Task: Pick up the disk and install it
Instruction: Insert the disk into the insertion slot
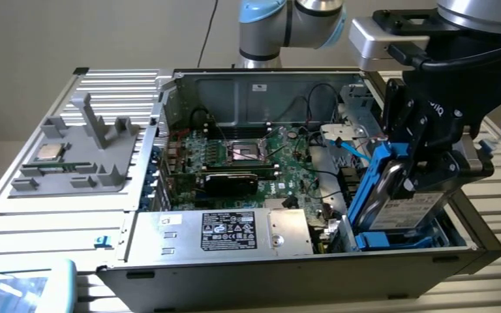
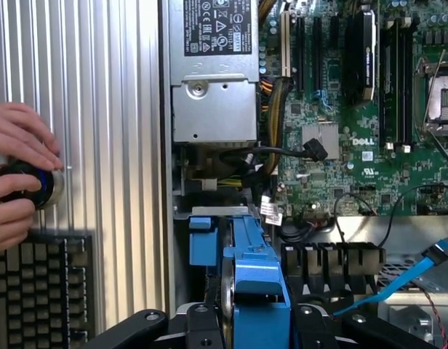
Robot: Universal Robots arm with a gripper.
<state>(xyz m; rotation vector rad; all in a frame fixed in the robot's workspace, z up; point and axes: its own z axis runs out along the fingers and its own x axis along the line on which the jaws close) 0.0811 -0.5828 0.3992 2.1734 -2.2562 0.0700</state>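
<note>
Lower right in the exterior view, the gripper (image 1: 416,173), partway closed, gripped the disk (image 1: 406,211), standing edgewise in the computer case (image 1: 276,275).

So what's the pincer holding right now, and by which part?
The pincer is shut on the flat silver-grey hard disk in a blue plastic carrier frame, gripped at its upper end, standing on edge.
</note>
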